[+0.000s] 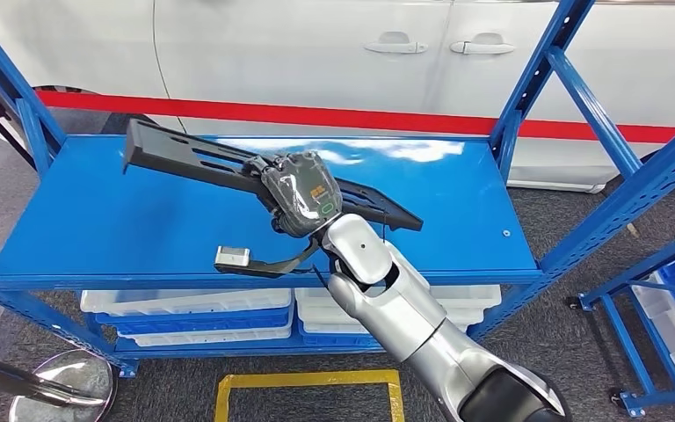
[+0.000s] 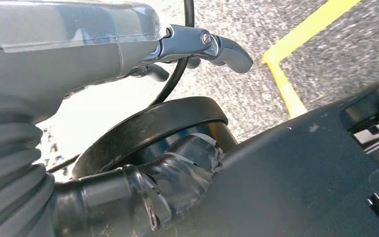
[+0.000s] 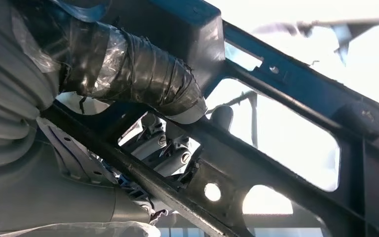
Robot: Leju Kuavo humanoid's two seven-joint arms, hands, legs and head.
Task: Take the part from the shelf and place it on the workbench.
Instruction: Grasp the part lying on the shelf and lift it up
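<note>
The silver right arm [image 1: 422,325] reaches up from below to the blue shelf [image 1: 97,229], where the right hand [image 1: 297,195] grips the long black part [image 1: 185,156] near its middle, thumb and fingers [image 3: 170,153] clamped through its openings. The part lies slantwise over the shelf top. The left hand [image 2: 197,47] hangs above the grey floor [image 2: 335,54], fingers loosely apart, holding nothing.
</note>
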